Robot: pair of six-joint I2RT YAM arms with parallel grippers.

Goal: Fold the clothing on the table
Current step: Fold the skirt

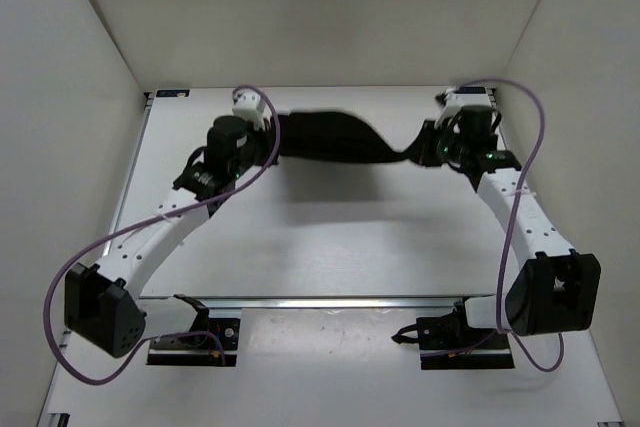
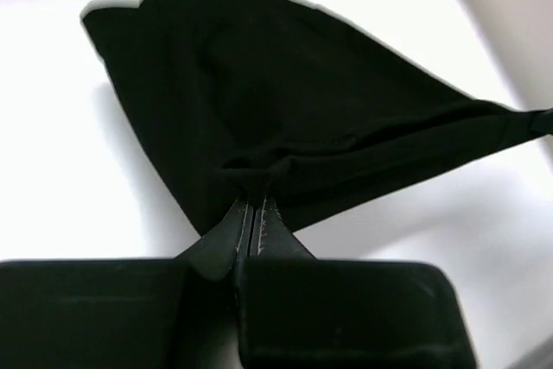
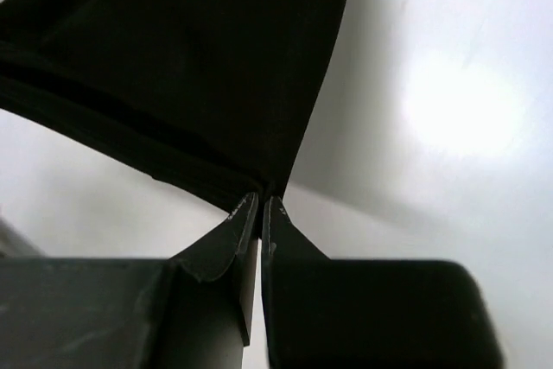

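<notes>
The thin, soft black clothing (image 1: 335,137) hangs over the far half of the flat white table (image 1: 330,247) and casts a shadow on the surface beneath. I cannot tell whether its lower edge brushes the table. Its long axis runs from the table's left side to its right, roughly parallel to the far rail. The cloth is broad toward the left and draws down to a narrow, bunched strip toward the right. At the left end, the left gripper (image 2: 252,205) has its jaws pinched tight on a gathered fold of the fabric. At the right end, the right gripper (image 3: 259,200) is clamped just as narrowly on a corner. So neither arm is nearer: each has one end, and the span lies straight between them. I'd judge the coming move depends on both ends travelling together across that axis, down toward the table, so the cloth lies flat rather than twisting.
</notes>
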